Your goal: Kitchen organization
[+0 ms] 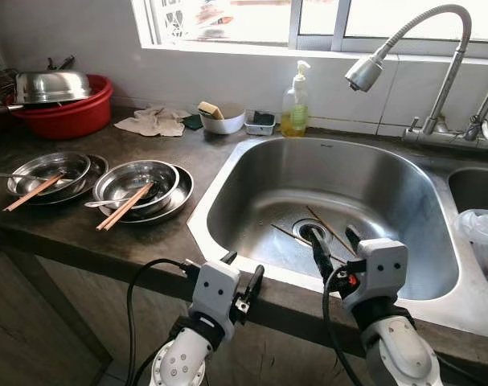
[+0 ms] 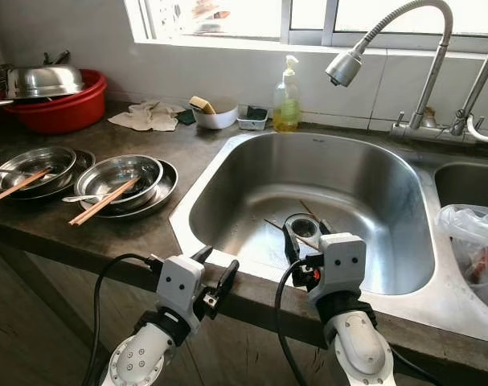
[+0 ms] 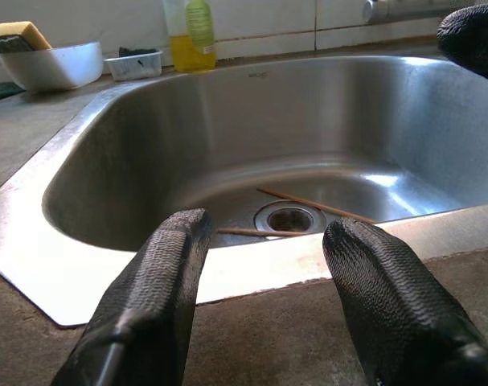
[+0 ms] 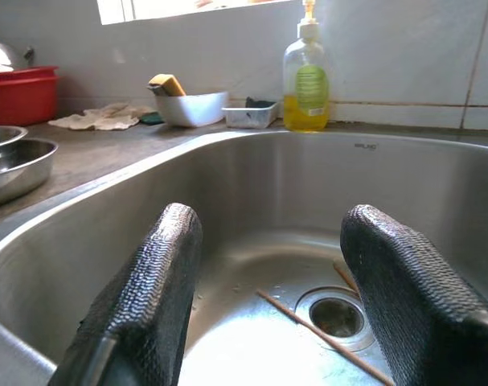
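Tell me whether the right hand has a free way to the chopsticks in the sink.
Probably yes: the right hand is open over the sink's front rim, chopsticks lying uncovered by the drain.

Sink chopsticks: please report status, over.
Right gripper open, over the sink front edge. Left gripper open, at the counter edge. Two chopsticks lie by the drain, untouched. Path clear.

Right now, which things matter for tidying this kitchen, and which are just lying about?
For the job:
chopsticks in the sink
bowls with chopsticks on the counter

Lying about:
soap bottle
cloth
red basin
plastic bag
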